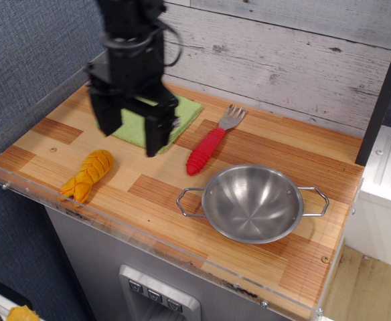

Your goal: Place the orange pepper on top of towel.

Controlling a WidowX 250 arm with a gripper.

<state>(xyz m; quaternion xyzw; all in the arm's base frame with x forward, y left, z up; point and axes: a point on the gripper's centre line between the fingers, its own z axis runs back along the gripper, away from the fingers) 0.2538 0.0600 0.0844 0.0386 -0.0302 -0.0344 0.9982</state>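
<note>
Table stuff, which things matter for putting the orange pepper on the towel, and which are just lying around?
Belongs to the job: orange pepper, towel, open gripper.
Just lying about: red-handled fork, steel bowl.
</note>
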